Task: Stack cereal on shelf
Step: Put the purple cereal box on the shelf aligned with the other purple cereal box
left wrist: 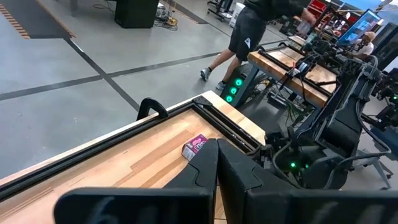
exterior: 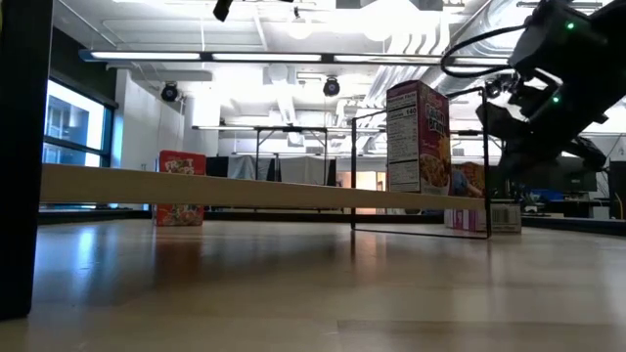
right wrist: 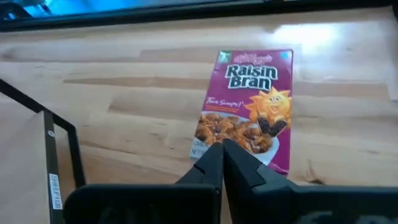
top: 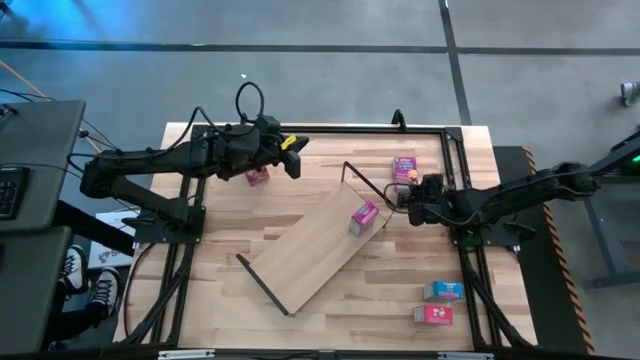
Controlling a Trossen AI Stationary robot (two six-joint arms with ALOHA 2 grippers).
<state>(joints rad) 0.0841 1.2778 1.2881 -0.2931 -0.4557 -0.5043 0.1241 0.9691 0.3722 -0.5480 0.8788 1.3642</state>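
Note:
The shelf is a light-wood board with black wire frames at both ends, lying slantwise mid-table. A pink cereal box stands upright on its far-right end. A magenta Raisin Bran box lies flat on the table. My right gripper is shut and hangs above that box's near edge; the low view shows it raised off the table. My left gripper is shut and empty, raised near the far edge above a pink box standing on the table.
A blue box and a pink-red box lie near the table's right near corner. The shelf's wire frame stands close to my right gripper. A black rail frame runs around the tabletop. A person walks in the room beyond.

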